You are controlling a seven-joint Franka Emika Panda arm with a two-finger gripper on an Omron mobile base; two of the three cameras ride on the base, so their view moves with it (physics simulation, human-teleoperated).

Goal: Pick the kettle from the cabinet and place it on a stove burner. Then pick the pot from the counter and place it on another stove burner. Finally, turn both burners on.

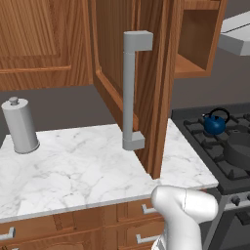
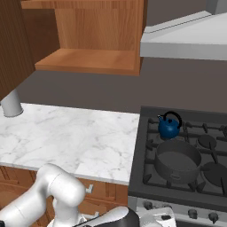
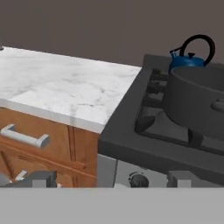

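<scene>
So the arm (image 2: 57, 190) is folded way down low right now, white elbow bulging up near the bottom of both base views and the forearm dropping off below the frame. The gripper (image 3: 109, 180) is held low and roughly level; its two dark fingertips (image 3: 41, 178) sit well apart with nothing between them.

The kettle (image 2: 169, 127) is glossy blue enamel with a thin black handle. Just in front of it on the stove, the pot (image 2: 178, 160) looks like matt dark grey metal, smooth-walled. The grates (image 2: 201, 133) around them are dull black iron. Left of the stove, the counter (image 2: 75, 138) is polished white marble with grey veins. Above it, the cabinet (image 1: 114, 58) is grained brown wood with a satin grey bar handle (image 1: 131, 90). The canister (image 1: 19, 125) is smooth, brushed grey metal.
</scene>
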